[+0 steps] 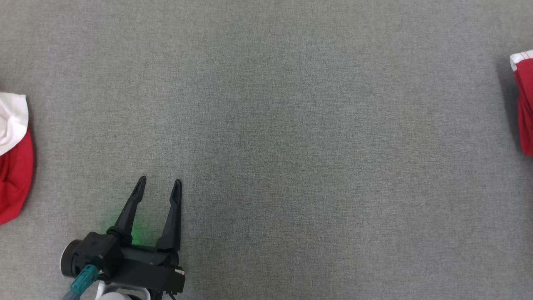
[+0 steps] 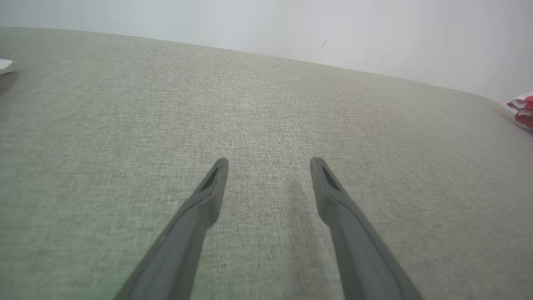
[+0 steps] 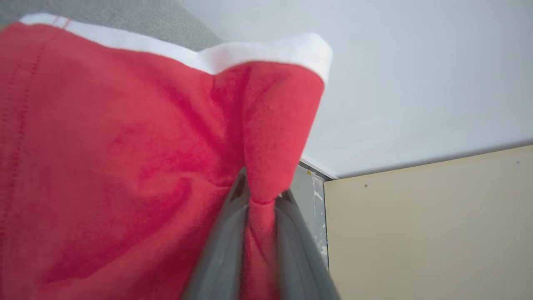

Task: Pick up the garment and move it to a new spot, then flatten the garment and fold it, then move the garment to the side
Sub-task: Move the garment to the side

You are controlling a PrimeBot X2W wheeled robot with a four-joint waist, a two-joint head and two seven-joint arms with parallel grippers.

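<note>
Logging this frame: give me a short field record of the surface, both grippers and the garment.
surface: grey fabric surface, flat
left gripper: open, empty, over the surface
right gripper: shut on a pinched fold of the red garment
garment state: red with white trim, bunched, not flattened
left-edge cloth: red and white, at the head view's left edge
right-edge cloth: red and white, at the head view's right edge; whether it is the held garment, cannot tell

Surface [image 1: 291, 125]: grey woven fabric, evenly lit, under and ahead of the left jaws. Pale wall [image 2: 374, 33] beyond its far edge. Past the right jaws, beige panel [image 3: 429, 233] below the wall.
</note>
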